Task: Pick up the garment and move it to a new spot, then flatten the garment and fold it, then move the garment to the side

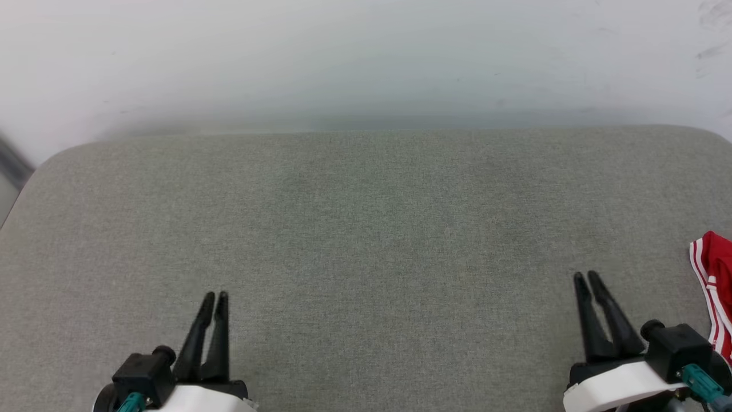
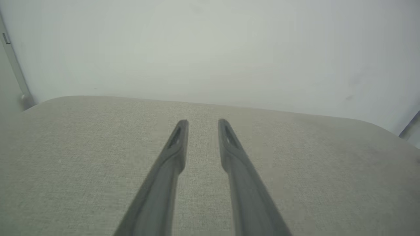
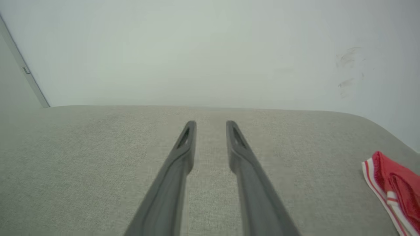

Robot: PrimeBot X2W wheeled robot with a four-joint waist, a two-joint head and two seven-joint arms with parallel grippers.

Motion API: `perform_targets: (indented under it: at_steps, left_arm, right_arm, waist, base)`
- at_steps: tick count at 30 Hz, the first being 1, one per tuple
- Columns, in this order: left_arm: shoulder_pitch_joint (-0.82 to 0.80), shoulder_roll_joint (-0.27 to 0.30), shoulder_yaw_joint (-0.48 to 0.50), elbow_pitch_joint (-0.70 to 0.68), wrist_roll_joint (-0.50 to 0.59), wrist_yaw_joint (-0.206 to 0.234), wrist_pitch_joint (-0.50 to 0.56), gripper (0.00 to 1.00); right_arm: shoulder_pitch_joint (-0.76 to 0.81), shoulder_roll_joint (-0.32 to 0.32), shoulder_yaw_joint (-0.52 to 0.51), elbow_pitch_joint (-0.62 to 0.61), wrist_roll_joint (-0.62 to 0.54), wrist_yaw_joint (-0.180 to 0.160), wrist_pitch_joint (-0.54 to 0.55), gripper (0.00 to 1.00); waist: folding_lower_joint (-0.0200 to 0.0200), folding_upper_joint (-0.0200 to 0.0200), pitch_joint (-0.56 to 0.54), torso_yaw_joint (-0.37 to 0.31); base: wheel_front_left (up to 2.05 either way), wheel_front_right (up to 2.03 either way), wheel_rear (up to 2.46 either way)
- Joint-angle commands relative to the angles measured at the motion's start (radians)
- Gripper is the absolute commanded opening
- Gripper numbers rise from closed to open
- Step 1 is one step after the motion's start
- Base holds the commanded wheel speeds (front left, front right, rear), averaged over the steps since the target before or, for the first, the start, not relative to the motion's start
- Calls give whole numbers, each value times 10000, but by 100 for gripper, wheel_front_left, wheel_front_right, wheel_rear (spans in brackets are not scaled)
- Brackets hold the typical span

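The garment point(image 1: 713, 280) is a red cloth with red-and-white striped trim, bunched at the far right edge of the grey padded surface point(image 1: 366, 229) and cut off by the picture's edge. It also lies at the lower right of the right wrist view, garment point(image 3: 395, 185). My right gripper point(image 1: 585, 277) hovers low at the right, a short way left of the garment and apart from it, its fingers slightly parted around nothing point(image 3: 211, 124). My left gripper point(image 1: 215, 297) is at the lower left, far from the garment, with a small gap and nothing between its fingers point(image 2: 203, 123).
The grey fabric surface has rounded far corners and ends at a pale wall point(image 1: 366, 57) behind it. A dark strip point(image 1: 11, 163) shows past the far left corner. Faint scuff marks point(image 3: 347, 70) sit on the wall at the right.
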Motion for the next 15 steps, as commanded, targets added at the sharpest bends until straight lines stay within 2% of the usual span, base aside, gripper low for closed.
perform_targets:
  at_steps: [1, 4, 15]
  left_arm:
    - [-31, 2, -4, -6, -302, -3, 42, 0]
    - [-129, 27, 32, 96, -1142, -7, 239, 0]
    - [-411, 94, 116, 427, -3178, -30, 714, 0]
  right_arm:
    - [10, -1, 26, -47, 318, 0, 16, 0]
    - [-63, -46, 4, 46, 1256, 0, 169, 0]
    - [-304, -154, -31, 353, 3497, -1, 533, 0]
  waist:
    - [0, 0, -4, -2]
    - [0, 0, -14, -8]
    - [0, 0, -43, -26]
  base:
    - [0, 0, 0]
    - [0, 0, 0]
    - [0, 0, 0]
